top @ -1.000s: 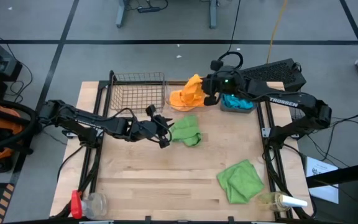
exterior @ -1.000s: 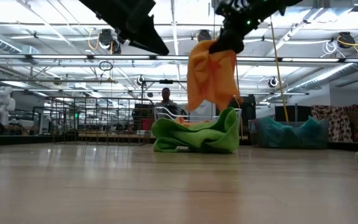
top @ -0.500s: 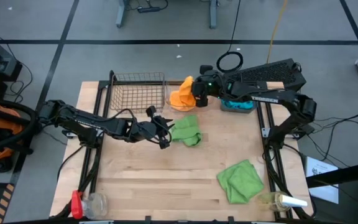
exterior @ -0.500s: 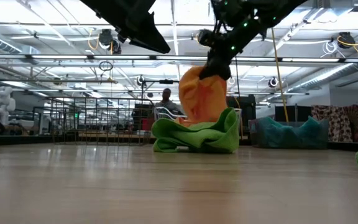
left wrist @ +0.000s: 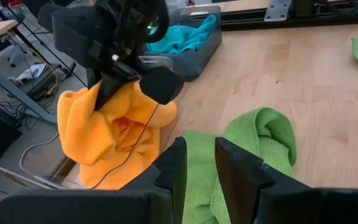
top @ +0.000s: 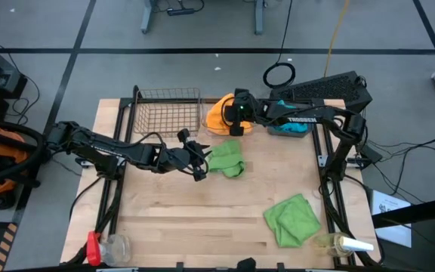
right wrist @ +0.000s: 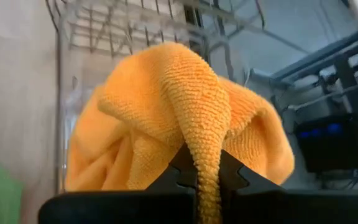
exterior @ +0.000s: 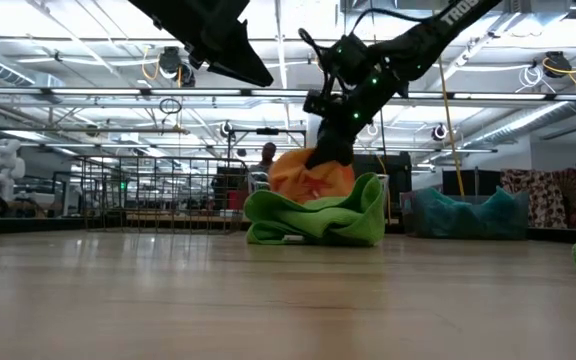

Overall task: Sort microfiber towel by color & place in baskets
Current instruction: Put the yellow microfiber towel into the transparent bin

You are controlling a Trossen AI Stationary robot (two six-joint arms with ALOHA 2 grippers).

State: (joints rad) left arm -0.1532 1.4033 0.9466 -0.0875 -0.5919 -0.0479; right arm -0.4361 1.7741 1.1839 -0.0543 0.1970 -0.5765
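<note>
An orange towel (top: 219,115) hangs bunched from my right gripper (top: 231,119), which is shut on it at the table's far side, over the clear tub (exterior: 256,180). In the low view a crumpled green towel (exterior: 318,220) on the table hides the orange towel's lower end. My left gripper (left wrist: 197,168) hovers above that green towel's left side (top: 225,159). Its fingers stand a narrow gap apart with nothing between them. A second green towel (top: 293,219) lies flat at the near right. My right gripper pinches a raised fold at the top of the orange towel (right wrist: 207,165) between its two fingers. The fingers slant down from the table's right side. The towel hangs below them in a loose bunch (left wrist: 110,137). What its bottom rests on is hidden.
The wire-mesh basket (top: 168,109) stands at the far left of the row. The dark grey tub (top: 289,127) at the far right holds a teal towel. A red-capped jar (top: 104,245) and a spray bottle (top: 342,243) lie at the table's near edge.
My right gripper has come down and toward the table's left with the orange towel, tipping further downward. The towel, which hung long and free above the green towel, has sunk behind it and bunched up.
</note>
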